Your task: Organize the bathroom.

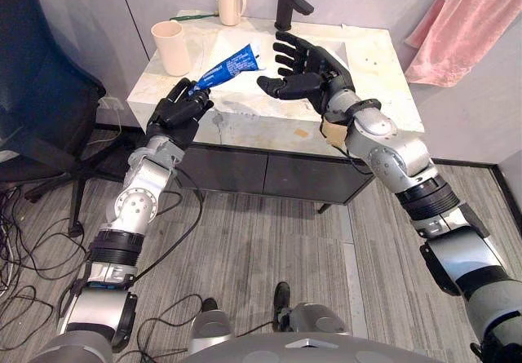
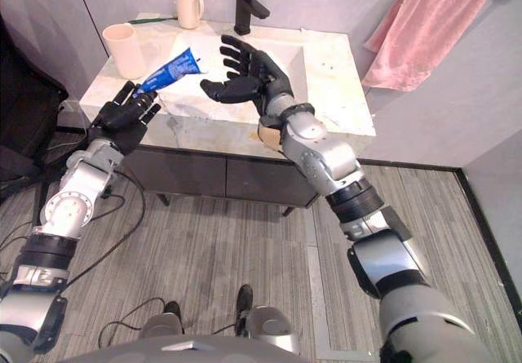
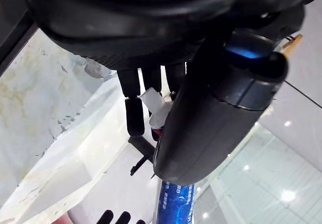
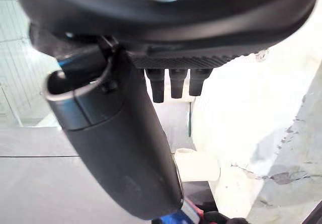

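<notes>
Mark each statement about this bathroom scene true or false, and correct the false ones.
1. The left hand is shut on the blue toothpaste tube. True.
2. The right hand is closed into a fist. False: its fingers are spread open above the sink, holding nothing.
3. Two cups stand on the counter. True: one near the left edge, the other at the back beside the black faucet.
4. The pink towel lies in the sink. False: it hangs on the wall to the right of the counter.
5. The tube's cap end points toward the right hand. False: the flat crimped end does; the cap end is in the left hand's grip.
</notes>
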Robot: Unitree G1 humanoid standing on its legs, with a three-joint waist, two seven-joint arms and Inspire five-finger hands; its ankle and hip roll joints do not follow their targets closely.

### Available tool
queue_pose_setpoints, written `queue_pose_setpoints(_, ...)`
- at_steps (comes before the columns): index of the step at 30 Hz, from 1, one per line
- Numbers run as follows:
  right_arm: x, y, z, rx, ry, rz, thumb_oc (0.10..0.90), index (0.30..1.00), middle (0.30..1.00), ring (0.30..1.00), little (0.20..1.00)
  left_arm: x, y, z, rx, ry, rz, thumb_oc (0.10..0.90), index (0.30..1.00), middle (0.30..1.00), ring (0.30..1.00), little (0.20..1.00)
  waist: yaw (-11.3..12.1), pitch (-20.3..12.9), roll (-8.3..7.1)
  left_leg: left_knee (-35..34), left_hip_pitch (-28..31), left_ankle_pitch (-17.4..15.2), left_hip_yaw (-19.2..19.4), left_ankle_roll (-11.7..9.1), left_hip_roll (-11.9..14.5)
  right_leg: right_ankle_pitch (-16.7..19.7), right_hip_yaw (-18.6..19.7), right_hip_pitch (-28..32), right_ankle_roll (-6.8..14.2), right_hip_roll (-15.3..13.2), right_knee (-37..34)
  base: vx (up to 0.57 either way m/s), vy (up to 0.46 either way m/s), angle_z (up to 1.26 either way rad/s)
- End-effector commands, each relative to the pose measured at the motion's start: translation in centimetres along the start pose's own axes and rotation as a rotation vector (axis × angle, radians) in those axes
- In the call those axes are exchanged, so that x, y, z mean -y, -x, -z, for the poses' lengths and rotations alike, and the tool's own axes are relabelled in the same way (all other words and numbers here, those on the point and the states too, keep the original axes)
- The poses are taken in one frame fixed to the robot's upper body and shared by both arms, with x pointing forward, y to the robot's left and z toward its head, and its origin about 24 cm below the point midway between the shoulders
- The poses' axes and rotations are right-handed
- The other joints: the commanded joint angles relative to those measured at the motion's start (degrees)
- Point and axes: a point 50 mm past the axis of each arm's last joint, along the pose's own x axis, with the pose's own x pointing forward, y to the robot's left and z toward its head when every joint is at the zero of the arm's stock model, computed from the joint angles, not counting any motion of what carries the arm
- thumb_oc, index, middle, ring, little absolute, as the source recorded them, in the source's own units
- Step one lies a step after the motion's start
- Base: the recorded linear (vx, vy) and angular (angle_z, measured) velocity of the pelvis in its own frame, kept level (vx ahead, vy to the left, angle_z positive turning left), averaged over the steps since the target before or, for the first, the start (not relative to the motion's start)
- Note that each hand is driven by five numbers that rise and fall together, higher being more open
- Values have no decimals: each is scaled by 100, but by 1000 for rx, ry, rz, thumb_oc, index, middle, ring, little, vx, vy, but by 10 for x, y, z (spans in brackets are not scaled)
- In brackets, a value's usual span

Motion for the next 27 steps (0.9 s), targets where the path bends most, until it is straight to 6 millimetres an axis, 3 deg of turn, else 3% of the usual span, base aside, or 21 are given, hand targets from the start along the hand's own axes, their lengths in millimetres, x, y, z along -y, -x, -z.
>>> queue_pose_setpoints(1, -34, -8, -58, 232, -36, -119, 800, 900, 900, 900, 900, 42, 1, -36, 187, -48, 202, 400, 300, 300, 300, 300, 118, -935, 20, 287, -383, 243, 267, 42, 281, -1098, 296, 362, 143, -90, -36, 0, 0, 0)
queue_pose_setpoints(13, -54, -8, -57, 206, -143, -181, 800, 900, 900, 900, 900, 43, 0, -32, 178, -58, 199, 400, 300, 300, 300, 300, 127, -961, 11, 313, -360, 202, 253, 65, 258, -1097, 339, 392, 134, -79, -35, 0, 0, 0)
queue_pose_setpoints(22, -59, -9, -52, 198, -142, -190, 800, 900, 900, 900, 900, 44, 0, -31, 179, -54, 190, 400, 300, 300, 300, 300, 123, -953, 10, 290, -341, 192, 257, 77, 244, -1086, 336, 397, 130, -79, -50, 0, 0, 0)
queue_pose_setpoints(23, -59, -9, -52, 200, -144, -197, 734, 801, 801, 801, 801, 43, 0, -31, 179, -53, 188, 400, 300, 300, 300, 300, 123, -951, 12, 292, -340, 193, 257, 77, 245, -1089, 334, 398, 129, -80, -46, 0, 0, 0)
queue_pose_setpoints(24, -59, -9, -52, 202, -143, -199, 541, 512, 512, 512, 512, 43, 0, -31, 178, -50, 187, 400, 300, 300, 300, 300, 122, -950, 10, 290, -340, 187, 260, 79, 246, -1089, 335, 400, 129, -80, -48, 0, 0, 0)
queue_pose_setpoints(25, -60, -9, -53, 203, -141, -198, 456, 385, 385, 385, 385, 43, 0, -30, 179, -51, 186, 400, 300, 300, 300, 300, 119, -951, 9, 292, -341, 182, 263, 80, 245, -1088, 336, 398, 130, -82, -47, 0, 0, 0)
queue_pose_setpoints(26, -60, -8, -53, 205, -150, -202, 400, 300, 300, 300, 300, 42, 1, -30, 177, -53, 186, 400, 300, 300, 300, 300, 117, -953, 7, 290, -339, 176, 267, 82, 244, -1088, 333, 395, 132, -85, -45, 0, 0, 0)
queue_pose_setpoints(27, -60, -8, -54, 209, -151, -204, 400, 300, 300, 300, 300, 41, 0, -30, 177, -54, 185, 400, 300, 300, 300, 300, 117, -953, 7, 297, -344, 168, 270, 83, 243, -1089, 335, 391, 134, -89, -38, 0, 0, 0)
